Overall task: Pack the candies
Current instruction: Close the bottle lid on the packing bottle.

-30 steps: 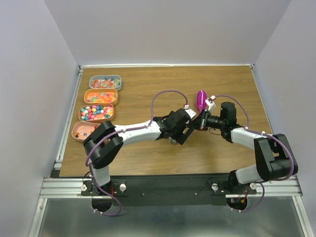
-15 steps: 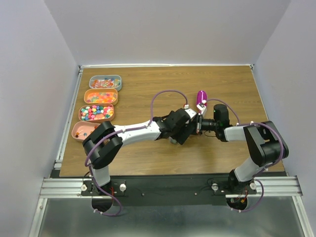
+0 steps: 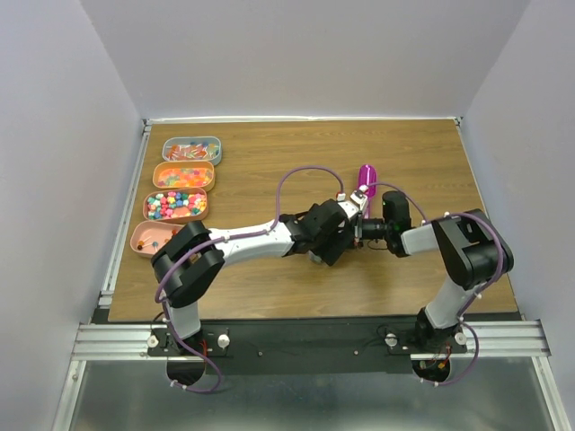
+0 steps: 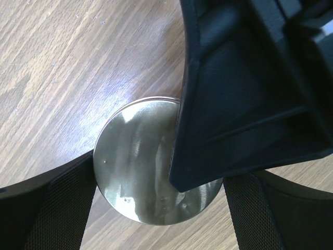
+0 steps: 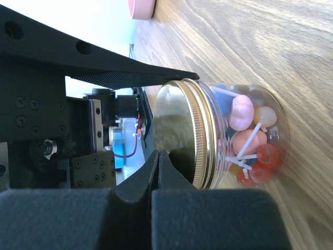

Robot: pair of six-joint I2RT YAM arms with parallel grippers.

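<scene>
Right wrist has been drawn toward 9 o'clock since a second ago, and the right elbow has been folded in with it. Left arm is unchanged.

- Right gripper (image 3: 358, 231): fingers are pressed together in the wrist view, with nothing seen between them. Its tip is set against the left gripper (image 3: 334, 241) at mid-table (image 3: 269, 162).
- Left gripper: jaws are spread wide, one on each side of the lid (image 4: 135, 166). The finger at 8 o'clock in the left wrist view is seen at the rim. Whether the jar is squeezed cannot be told.
- Jar (image 5: 260, 99): clear glass, closed by the gold lid and stood on the wood. From above it is hidden under the two grippers.
- Candies (image 5: 242, 112): pink, cream, blue and red pieces, some on white sticks, are packed inside the jar. From the closed right fingertips they lie at about 3 o'clock, near but not touched. They sit under the lid, between the left jaws.
- More candies are held in four trays (image 3: 142, 238) lined up along the left table edge. These are at about 10 o'clock from the left gripper and well apart from both grippers.
- Magenta scoop (image 3: 366, 174): seen upright at 12 o'clock of the right gripper, just beside it. It looks the same as a second ago. Whether it is gripped cannot be told.
- Upper right of the left wrist view is blocked by the right gripper's black body, which overlaps part of the lid.
</scene>
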